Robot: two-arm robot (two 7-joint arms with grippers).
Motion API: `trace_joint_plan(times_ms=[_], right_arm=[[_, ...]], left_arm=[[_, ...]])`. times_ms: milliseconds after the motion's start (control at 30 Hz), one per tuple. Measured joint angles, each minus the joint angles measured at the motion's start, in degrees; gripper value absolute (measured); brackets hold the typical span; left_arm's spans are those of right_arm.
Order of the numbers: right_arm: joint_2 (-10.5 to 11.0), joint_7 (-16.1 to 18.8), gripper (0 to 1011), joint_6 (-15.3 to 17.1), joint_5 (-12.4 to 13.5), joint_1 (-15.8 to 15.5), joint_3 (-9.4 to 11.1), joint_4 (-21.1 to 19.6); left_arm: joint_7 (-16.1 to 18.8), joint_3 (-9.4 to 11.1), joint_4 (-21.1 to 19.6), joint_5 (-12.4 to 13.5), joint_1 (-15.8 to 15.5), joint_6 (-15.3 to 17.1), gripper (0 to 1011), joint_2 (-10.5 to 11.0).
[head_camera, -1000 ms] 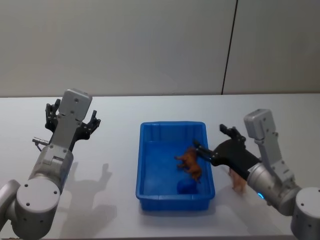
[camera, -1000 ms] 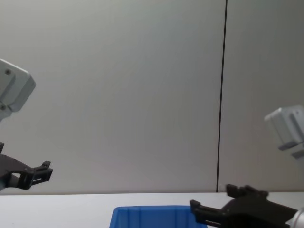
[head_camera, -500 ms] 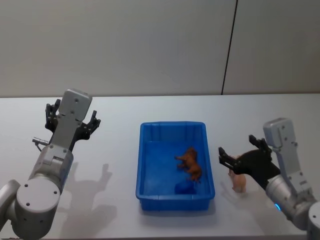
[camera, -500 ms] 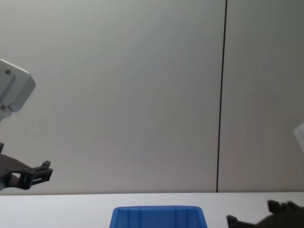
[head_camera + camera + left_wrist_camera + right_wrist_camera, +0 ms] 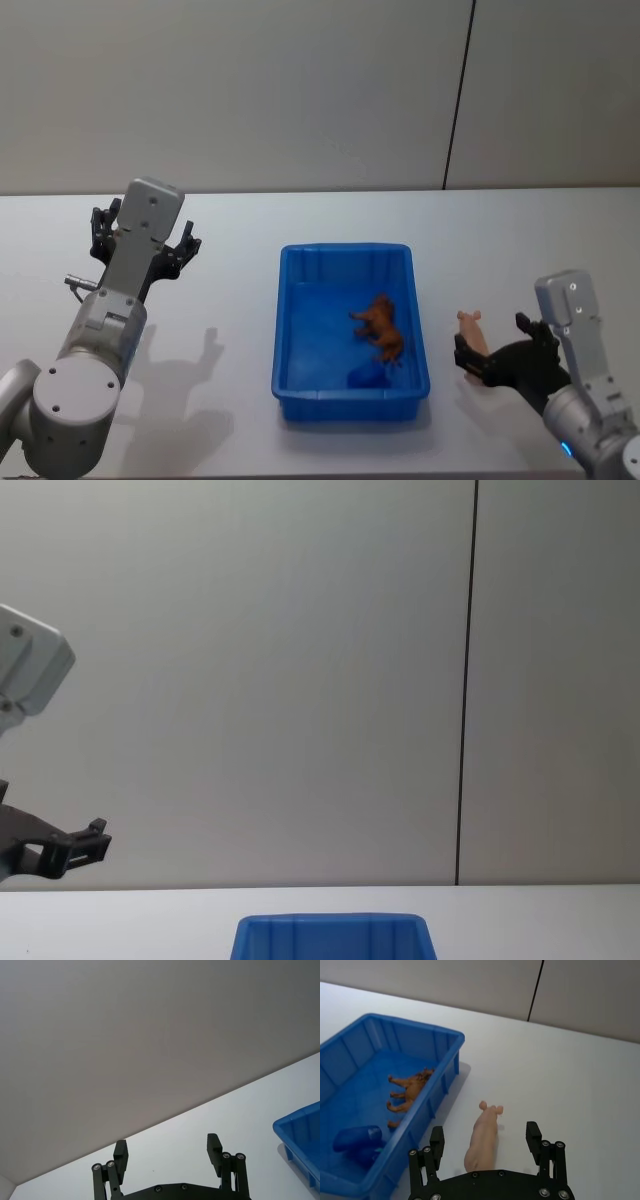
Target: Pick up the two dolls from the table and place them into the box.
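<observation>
Right gripper (image 5: 486, 1143) is hovering released, fingers spread, over the pink pig (image 5: 483, 1141) lying on the tabletop (image 5: 240, 290) just beside the box's (image 5: 289, 306) right wall. Brown horse (image 5: 380, 328) and blue lump (image 5: 371, 375) are sitting inside the box. Left gripper (image 5: 167, 1153) is idling released near the tabletop's left edge.

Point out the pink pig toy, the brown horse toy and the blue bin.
pink pig toy (image 5: 482, 1141), right wrist view, on its back.
brown horse toy (image 5: 380, 326), head view, on its body.
blue bin (image 5: 283, 325), head view, on its left wall.
</observation>
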Motion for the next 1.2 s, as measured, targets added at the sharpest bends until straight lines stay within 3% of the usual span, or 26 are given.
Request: trace_joint_plan(times_ms=[433,867,1200], right_arm=[[-1.2,-0.8,1001,0.1,-0.5,0.4,-0.6,4.4],[-3.3,-0.2,1001,-2.8,-1.8,3.4,-1.1,11.3],[-4.8,0.5,771,-5.3,-2.6,6.1,-1.2,16.2]], left_arm=[[0.0,0.0,0.0,0.0,0.0,0.0,1001,0.0],[0.0,0.0,0.0,0.0,0.0,0.0,1001,0.0],[0.0,0.0,0.0,0.0,0.0,0.0,1001,0.0]])
